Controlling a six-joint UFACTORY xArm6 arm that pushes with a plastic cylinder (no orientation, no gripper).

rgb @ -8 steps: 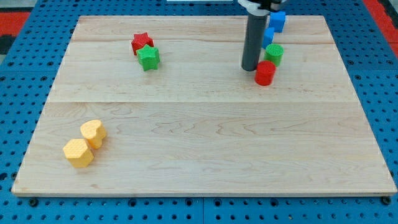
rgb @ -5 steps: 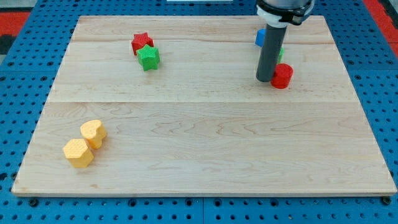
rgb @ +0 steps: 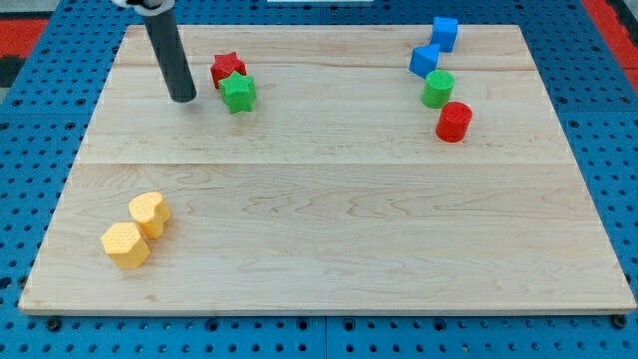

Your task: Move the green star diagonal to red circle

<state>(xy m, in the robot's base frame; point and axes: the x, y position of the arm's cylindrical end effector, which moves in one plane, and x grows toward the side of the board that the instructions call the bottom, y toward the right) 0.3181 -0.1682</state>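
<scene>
The green star [rgb: 238,93] lies on the wooden board at the upper left, touching the red star [rgb: 226,70] just above and left of it. The red circle [rgb: 454,122] stands at the upper right, just below and right of the green circle [rgb: 437,89]. My tip [rgb: 182,98] rests on the board a short way left of the green star, apart from it, with a small gap between them.
Two blue blocks [rgb: 445,32] [rgb: 424,60] sit above the green circle near the board's top right. Two yellow blocks [rgb: 149,212] [rgb: 126,244] lie touching at the lower left. The board's wooden surface [rgb: 329,219] is ringed by a blue pegboard.
My tip has swung from beside the red circle at the upper right across to the left of the green star. Earlier the red circle was pushed slightly to the right.
</scene>
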